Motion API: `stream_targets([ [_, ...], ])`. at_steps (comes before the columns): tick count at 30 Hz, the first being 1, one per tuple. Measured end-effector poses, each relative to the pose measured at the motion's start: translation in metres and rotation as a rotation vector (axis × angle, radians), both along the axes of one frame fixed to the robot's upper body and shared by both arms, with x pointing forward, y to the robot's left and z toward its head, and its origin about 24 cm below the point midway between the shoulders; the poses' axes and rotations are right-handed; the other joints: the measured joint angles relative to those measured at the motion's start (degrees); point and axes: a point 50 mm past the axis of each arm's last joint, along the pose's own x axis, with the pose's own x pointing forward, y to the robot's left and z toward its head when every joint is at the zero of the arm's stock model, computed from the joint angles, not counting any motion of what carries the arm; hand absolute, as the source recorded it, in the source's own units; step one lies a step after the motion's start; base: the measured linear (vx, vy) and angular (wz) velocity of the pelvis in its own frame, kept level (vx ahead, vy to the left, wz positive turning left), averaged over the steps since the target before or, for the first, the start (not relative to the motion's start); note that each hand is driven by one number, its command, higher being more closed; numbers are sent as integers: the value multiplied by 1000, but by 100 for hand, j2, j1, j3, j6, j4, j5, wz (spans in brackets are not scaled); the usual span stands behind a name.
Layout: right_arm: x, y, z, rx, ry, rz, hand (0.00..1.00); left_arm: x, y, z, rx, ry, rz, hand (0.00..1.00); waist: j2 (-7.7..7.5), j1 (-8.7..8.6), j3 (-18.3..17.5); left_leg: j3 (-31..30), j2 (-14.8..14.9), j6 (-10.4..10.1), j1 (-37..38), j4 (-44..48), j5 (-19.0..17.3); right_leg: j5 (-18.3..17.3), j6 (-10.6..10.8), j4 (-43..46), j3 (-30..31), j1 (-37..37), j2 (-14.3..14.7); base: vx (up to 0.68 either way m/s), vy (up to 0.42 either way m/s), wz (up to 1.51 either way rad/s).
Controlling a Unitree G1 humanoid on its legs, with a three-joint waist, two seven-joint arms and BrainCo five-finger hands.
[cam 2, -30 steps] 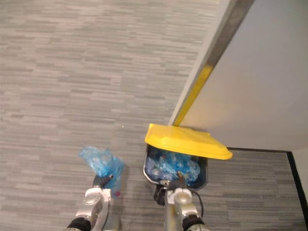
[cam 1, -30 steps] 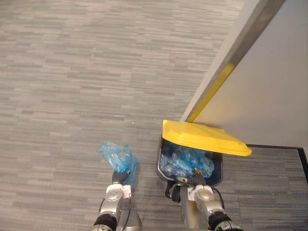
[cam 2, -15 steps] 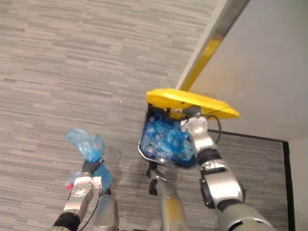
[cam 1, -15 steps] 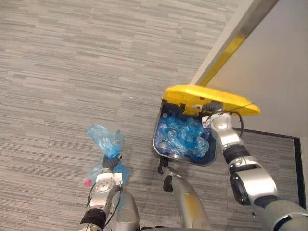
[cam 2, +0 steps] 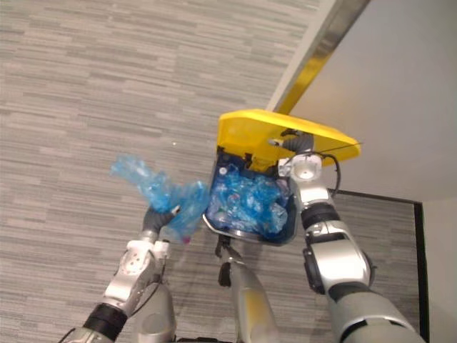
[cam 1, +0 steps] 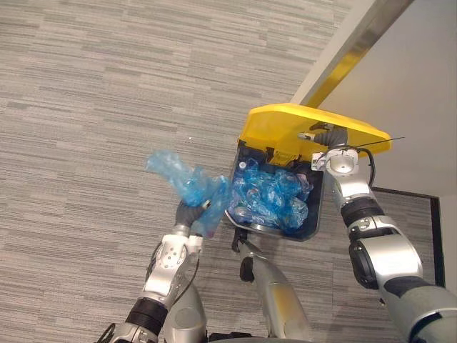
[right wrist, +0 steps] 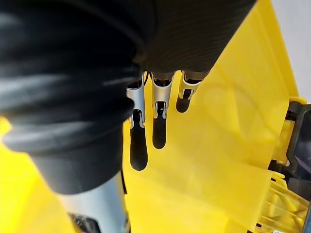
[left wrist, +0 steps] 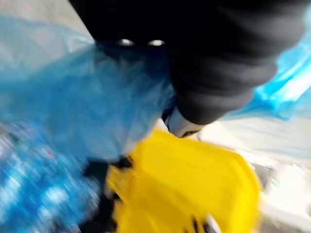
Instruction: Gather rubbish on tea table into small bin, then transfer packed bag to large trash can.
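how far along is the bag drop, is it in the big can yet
Not yet. Done: the right hand, fingers straight, props the yellow lid up off the large trash can. In hand: the left hand grips the blue bag beside the can's rim. Left: swing it over the opening and release.

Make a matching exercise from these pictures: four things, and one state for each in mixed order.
Things
1 blue bag
2 yellow lid
3 large trash can
4 right hand

States
A holds crumpled blue plastic
B raised open
C gripped by the left hand
D fingers straight against the lid

Pairs: 1-C, 2-B, 3-A, 4-D
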Motion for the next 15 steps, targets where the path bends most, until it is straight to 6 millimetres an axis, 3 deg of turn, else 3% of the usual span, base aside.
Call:
stream_targets([
  [9,0,2,3,-4,-9,18,0,15,-47,69,-64,-256,-149,100,24,-117,55,56,-234,-1,-31,102,-2,33,-47,19,120,-1,-192,13,64,0],
  [11,1,5,8,-9,-26,29,0,17,-54,82,-63,-305,-160,100,62,-220,97,63,-262,-38,-80,200,-42,57,-80,38,131,-4,-221,14,78,0],
  [15,2,11,22,-15,-80,52,0,21,-62,96,-27,-366,-169,100,56,-261,193,201,-354,0,-125,243,-75,80,-113,106,283,-130,-256,10,62,-12],
])
